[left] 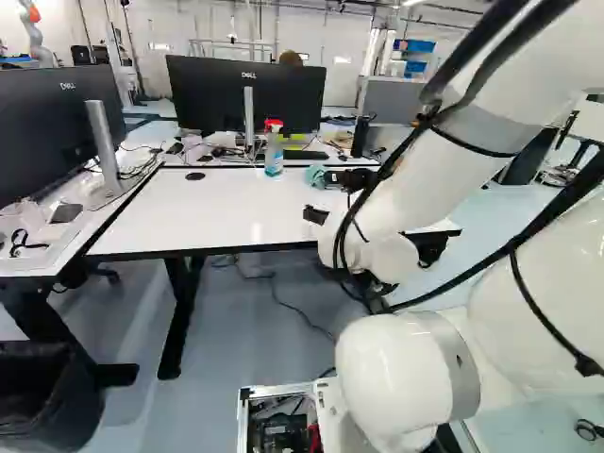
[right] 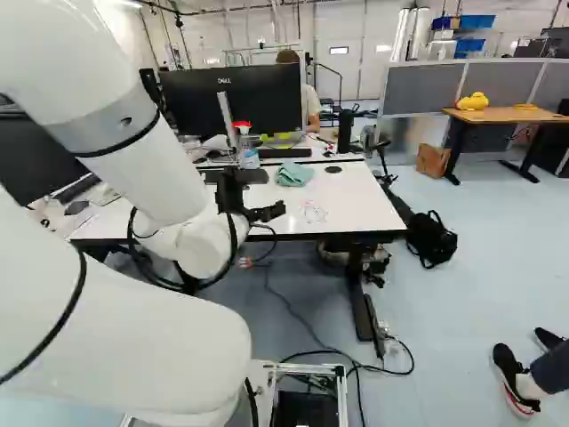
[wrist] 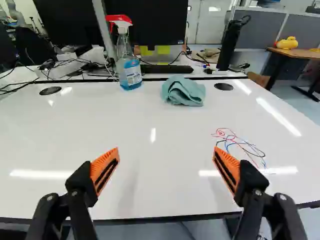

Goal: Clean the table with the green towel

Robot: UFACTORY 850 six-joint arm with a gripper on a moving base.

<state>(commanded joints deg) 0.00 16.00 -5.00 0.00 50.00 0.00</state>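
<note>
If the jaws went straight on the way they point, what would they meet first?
Probably the white tabletop, short of the green towel, though the open jaws' exact slant and height are hard to judge.

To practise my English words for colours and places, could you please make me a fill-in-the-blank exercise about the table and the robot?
The liquid in the bottle is ____.
The pads of the open jaws are ____.
The marks on the table are black, blue and ____.
Of the towel and the bottle, the ____ is nearer the marks.
Missing words: blue; orange; red; towel
</note>
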